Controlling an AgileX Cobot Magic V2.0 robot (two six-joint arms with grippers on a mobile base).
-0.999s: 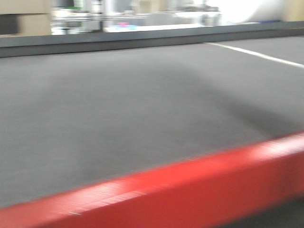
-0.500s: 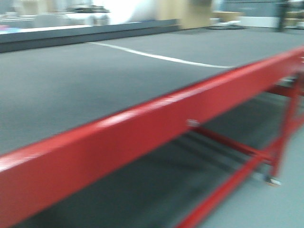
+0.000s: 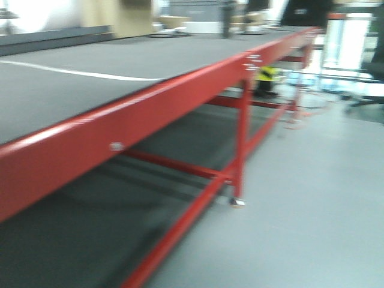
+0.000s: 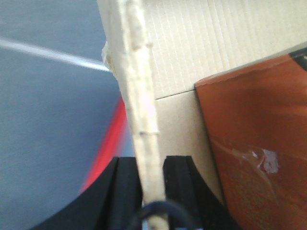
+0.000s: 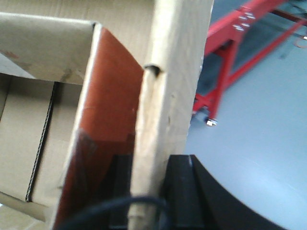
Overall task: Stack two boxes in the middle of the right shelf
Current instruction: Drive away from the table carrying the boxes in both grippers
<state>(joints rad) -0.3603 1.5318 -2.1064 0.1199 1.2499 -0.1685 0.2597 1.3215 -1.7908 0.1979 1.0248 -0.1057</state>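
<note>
**Both grippers clamped on carton walls beside the red table**

In the blurred front view, the red-framed table ran along the left, with grey floor to its right. The left gripper was closed tight on the edge of one wall of the carton, and an orange-brown panel lay inside. The right gripper likewise pinched a carton wall.

My front view has swung right: the red table rail now runs diagonally, its leg and caster have come into sight, and grey floor fills the right side.
</note>
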